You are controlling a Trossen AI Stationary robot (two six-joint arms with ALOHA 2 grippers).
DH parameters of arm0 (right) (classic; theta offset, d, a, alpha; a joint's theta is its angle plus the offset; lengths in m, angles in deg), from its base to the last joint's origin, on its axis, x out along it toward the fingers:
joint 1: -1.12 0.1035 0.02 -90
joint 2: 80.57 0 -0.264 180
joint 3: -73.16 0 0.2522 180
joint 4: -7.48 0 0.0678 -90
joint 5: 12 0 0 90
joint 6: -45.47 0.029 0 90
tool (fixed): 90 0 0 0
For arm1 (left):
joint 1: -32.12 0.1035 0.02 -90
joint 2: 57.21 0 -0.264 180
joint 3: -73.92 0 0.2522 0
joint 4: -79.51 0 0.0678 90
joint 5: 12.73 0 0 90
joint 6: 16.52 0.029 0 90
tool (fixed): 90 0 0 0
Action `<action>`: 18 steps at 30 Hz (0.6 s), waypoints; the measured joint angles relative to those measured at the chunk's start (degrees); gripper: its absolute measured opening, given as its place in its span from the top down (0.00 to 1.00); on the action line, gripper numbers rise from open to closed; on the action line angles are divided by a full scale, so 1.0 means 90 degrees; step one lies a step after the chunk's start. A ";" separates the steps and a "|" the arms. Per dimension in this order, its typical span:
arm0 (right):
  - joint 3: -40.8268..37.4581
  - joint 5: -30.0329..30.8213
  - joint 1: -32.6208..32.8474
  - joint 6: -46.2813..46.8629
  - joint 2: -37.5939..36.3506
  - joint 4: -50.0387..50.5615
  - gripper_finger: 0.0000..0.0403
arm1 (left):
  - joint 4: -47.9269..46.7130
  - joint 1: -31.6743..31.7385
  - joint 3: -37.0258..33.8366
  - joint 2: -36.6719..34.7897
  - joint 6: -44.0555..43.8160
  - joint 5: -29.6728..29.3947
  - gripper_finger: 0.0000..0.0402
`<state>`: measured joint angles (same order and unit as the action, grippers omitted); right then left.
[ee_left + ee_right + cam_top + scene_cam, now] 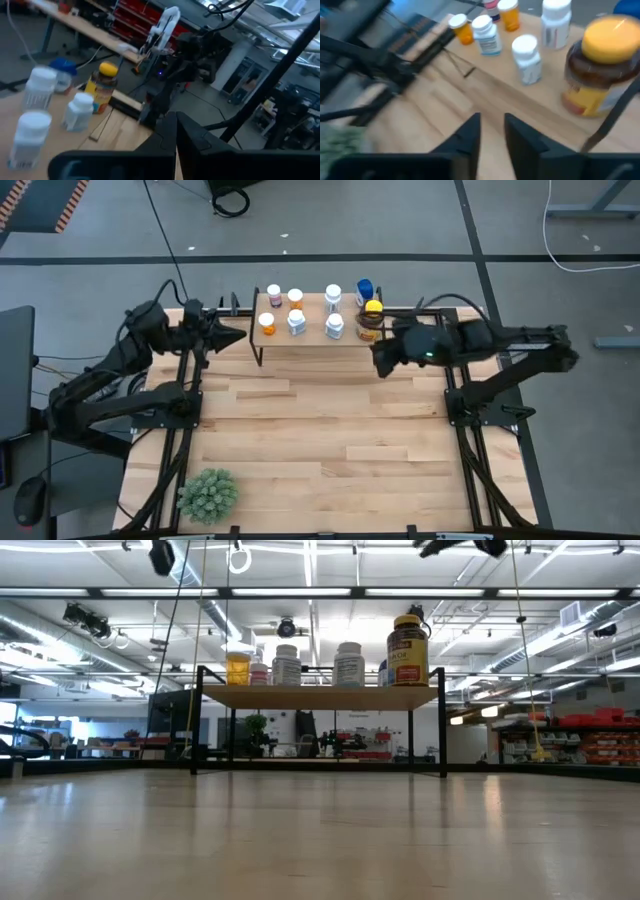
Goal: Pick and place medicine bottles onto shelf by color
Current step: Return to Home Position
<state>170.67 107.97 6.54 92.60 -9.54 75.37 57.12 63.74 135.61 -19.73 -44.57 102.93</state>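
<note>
bottles first: i count eight medicine bottles (297, 323) standing on the shelf (315, 313), and i see none down on the counter (330, 440). only the green plant (208, 492) sits there, far off at a front corner.

the pinkish bottle (274, 295) and two orange bottles (267, 323) stand at one end of the shelf. three white bottles (333, 297) stand in the middle. the blue bottle (364, 288) and the big brown bottle (371, 318) with the yellow cap stand at the other end. so like colors are next to each other.

the left gripper (240, 335) hangs just beside the orange end of the shelf. its fingers are pressed together and hold nothing. the right gripper (380, 362) hangs near the brown bottle but does not touch it. its fingers have a small gap between them, and nothing is in that gap.

i think the sorting job is done. what looks left is only for both arms to pull away from the shelf and go to rest. the right one should move with care, since the brown bottle is close by.
</note>
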 joint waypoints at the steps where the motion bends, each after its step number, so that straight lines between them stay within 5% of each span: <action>1: -0.0513 -0.0109 0.0003 0.0035 -0.0334 -0.0428 0.77 | 0.0016 0.0018 -0.0145 -0.0105 -0.0140 -0.0010 0.98; 6: -0.2989 -0.0519 -0.0125 0.0337 -0.2132 -0.2564 0.97 | 0.0513 0.0045 -0.0712 -0.0515 -0.0885 -0.0015 0.99; 12: -0.5726 -0.0858 -0.0189 0.0938 -0.3855 -0.5324 0.98 | 0.1674 0.0045 -0.1517 -0.0951 -0.1839 -0.0161 0.99; 18: -0.7373 -0.1216 -0.0189 0.0999 -0.4515 -0.7171 0.98 | 0.2657 -0.0076 -0.2476 -0.1551 -0.2504 -0.0352 0.99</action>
<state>104.31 97.03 4.84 101.60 -50.18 10.82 81.03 63.06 113.33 -33.69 -67.10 99.76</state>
